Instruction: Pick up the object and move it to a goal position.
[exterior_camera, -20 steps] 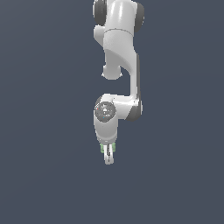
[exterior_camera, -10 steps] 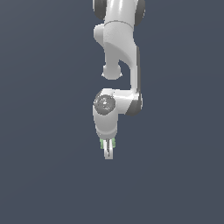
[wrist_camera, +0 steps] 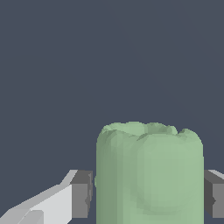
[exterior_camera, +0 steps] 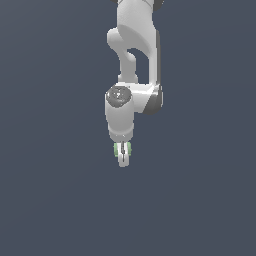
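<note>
Between the fingers, close under your wrist camera, sits the pale green block (wrist_camera: pixel 149 175), with a dark grey pad (wrist_camera: pixel 82 194) pressed against one flank and the other pad against the opposite flank, so your gripper (wrist_camera: pixel 148 194) is clenched on it. Farther off, in the exterior view, you see the gripper (exterior_camera: pixel 122 159) pointing straight down from the white arm (exterior_camera: pixel 134 65), the block (exterior_camera: pixel 120 149) showing as patches of green on both sides of the near finger, all of it against a plain dark slate background.
</note>
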{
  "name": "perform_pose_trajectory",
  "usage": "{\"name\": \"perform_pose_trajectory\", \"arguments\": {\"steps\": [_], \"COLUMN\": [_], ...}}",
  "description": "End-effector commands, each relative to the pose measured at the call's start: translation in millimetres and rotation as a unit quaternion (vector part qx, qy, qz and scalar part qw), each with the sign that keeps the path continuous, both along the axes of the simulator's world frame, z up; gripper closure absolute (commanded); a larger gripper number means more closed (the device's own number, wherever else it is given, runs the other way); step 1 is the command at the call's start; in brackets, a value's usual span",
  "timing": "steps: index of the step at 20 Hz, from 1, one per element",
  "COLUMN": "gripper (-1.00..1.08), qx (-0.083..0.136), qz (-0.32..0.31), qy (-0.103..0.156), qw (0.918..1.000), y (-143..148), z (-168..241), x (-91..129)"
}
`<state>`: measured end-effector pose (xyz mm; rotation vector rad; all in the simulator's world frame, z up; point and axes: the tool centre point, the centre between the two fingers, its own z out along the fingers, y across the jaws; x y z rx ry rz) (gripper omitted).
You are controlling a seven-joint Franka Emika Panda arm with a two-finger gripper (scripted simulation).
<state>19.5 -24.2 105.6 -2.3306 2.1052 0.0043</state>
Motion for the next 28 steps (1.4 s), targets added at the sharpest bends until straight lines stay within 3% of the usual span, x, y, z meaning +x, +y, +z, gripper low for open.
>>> {"name": "perform_pose_trajectory", "arguments": {"steps": [1, 19, 28], "gripper": [1.08, 1.08, 1.08], "qx": [0.000, 0.000, -0.002], "qz": [0.000, 0.000, 0.000], "qy": [0.000, 0.000, -0.001], "qw": [1.0000, 1.0000, 1.0000], "y": [-1, -6, -9], "z": [16, 131, 172], "x": [-14, -109, -139]}}
